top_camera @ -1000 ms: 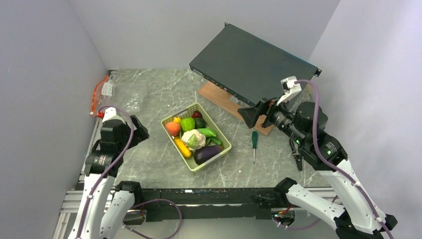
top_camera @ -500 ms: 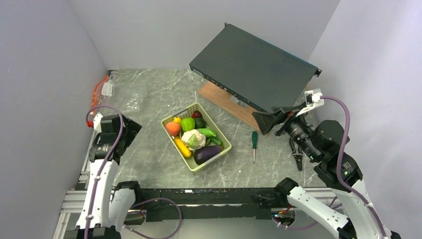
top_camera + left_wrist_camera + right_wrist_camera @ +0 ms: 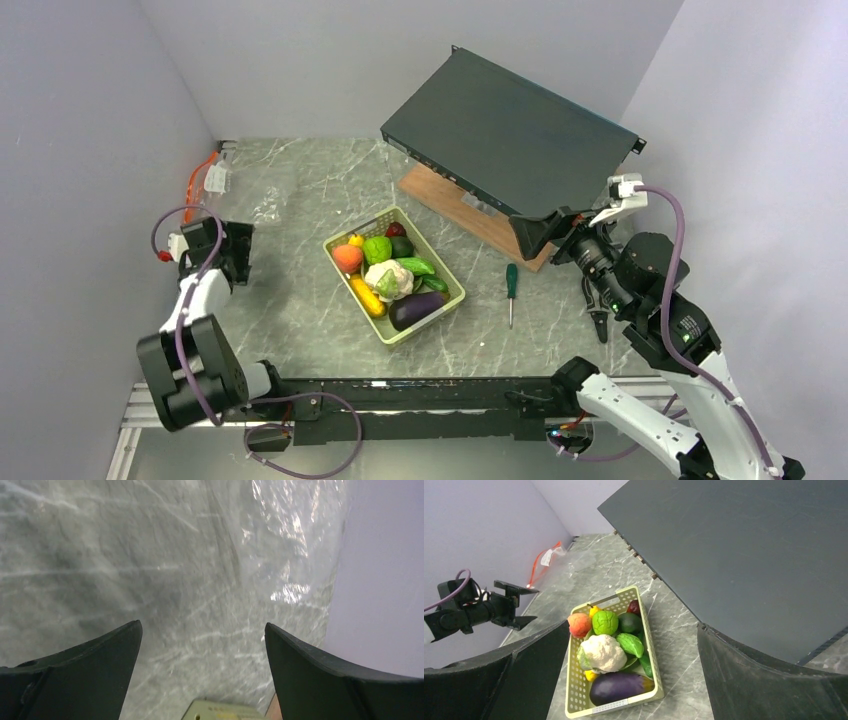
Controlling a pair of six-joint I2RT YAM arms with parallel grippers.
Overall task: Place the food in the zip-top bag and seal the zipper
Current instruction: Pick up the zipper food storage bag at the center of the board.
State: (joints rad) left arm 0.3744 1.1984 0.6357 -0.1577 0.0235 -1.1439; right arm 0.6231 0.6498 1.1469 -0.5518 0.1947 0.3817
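The food lies in a pale green basket (image 3: 452, 287): orange peach (image 3: 347, 257), green pepper (image 3: 377, 249), white cauliflower (image 3: 390, 278), purple eggplant (image 3: 415, 309), yellow corn (image 3: 366, 296), green cucumber (image 3: 416, 266). The right wrist view shows them too, with the cauliflower (image 3: 603, 651) and eggplant (image 3: 616, 688). The clear zip-top bag (image 3: 262, 205) lies flat at the back left, its red-orange zipper (image 3: 200, 180) by the left wall. My left gripper (image 3: 238, 254) is open and empty, low over the table, left of the basket and in front of the bag (image 3: 287, 555). My right gripper (image 3: 545, 232) is open and empty, right of the basket.
A black rack unit (image 3: 510, 135) leans on a wooden board (image 3: 450, 200) at the back right. A green-handled screwdriver (image 3: 511, 285) lies right of the basket. Grey walls close in on the left, back and right sides.
The left arm has folded down and swung left, taking its gripper away from the basket toward the left wall. The right gripper has drawn back to the right.
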